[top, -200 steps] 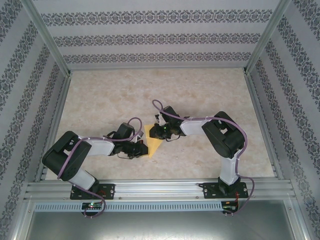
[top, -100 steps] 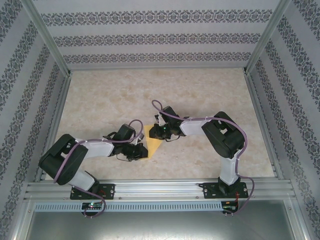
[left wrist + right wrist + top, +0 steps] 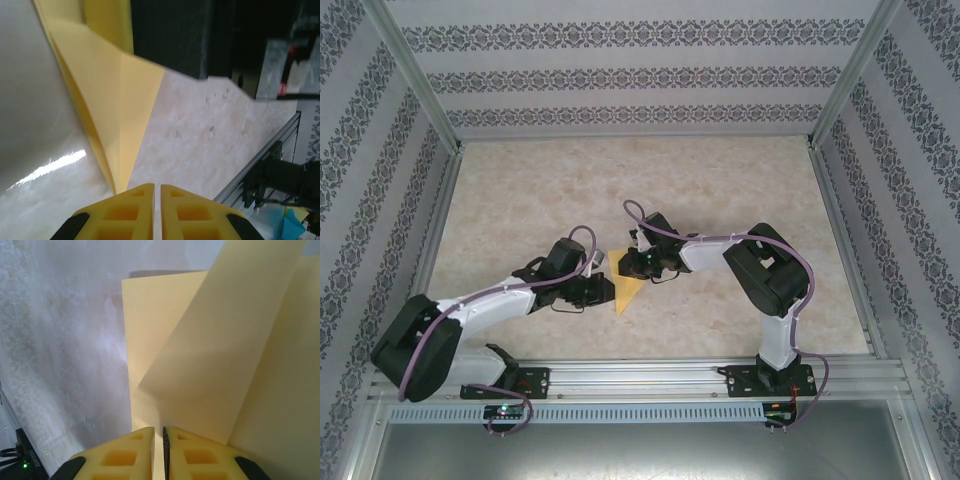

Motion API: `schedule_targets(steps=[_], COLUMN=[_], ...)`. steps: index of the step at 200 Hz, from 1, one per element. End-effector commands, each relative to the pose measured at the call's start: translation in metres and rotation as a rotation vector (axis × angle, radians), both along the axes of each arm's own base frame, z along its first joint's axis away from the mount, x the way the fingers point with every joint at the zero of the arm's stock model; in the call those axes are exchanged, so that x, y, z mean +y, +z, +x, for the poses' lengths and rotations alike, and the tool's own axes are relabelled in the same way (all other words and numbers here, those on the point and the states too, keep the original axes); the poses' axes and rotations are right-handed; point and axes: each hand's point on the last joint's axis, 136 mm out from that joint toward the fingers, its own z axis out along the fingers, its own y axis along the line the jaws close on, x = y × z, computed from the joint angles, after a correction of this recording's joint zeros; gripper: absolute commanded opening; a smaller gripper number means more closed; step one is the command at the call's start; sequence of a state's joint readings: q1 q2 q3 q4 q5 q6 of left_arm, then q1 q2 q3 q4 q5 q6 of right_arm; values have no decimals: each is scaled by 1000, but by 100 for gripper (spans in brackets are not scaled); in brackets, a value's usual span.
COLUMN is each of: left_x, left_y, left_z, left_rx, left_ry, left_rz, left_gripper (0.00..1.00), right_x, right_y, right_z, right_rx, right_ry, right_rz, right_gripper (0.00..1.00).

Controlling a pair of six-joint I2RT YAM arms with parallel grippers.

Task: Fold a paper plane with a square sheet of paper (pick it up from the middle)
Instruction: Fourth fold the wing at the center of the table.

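Left fingers (image 3: 150,197) clenched, pads almost touching, low over the counter (image 3: 520,200) and just beside the pointed near tip of the paper (image 3: 115,100); cannot tell whether pinching it. Right fingers (image 3: 150,440) clenched too, a hairline gap between the pads, set against the far part of the paper, grip on it unclear. Paper between the two, mid-counter toward the near edge, folded to a point, one flap lifted.
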State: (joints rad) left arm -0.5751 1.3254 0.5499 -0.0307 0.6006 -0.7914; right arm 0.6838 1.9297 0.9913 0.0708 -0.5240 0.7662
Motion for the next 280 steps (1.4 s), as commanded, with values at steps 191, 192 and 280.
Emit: schedule_targets(steps=[191,192,280], left_x=[-19,-19,-20], left_y=[-74,-74,-75], left_z=[-49,-50,-69], left_rx=[287,288,303], left_ry=[-128,-130,-166], left_rz=[-39,-38,-37], left_gripper=[15,15,15], right_x=[-21,-21,-23], right_y=[-45,-46,-47], right_z=[-17,-17,-16], right_rx=[74,74,75], right_ry=[-15,-15,-18], right_rz=[-147,-147,-151], right_gripper=[15,15,15])
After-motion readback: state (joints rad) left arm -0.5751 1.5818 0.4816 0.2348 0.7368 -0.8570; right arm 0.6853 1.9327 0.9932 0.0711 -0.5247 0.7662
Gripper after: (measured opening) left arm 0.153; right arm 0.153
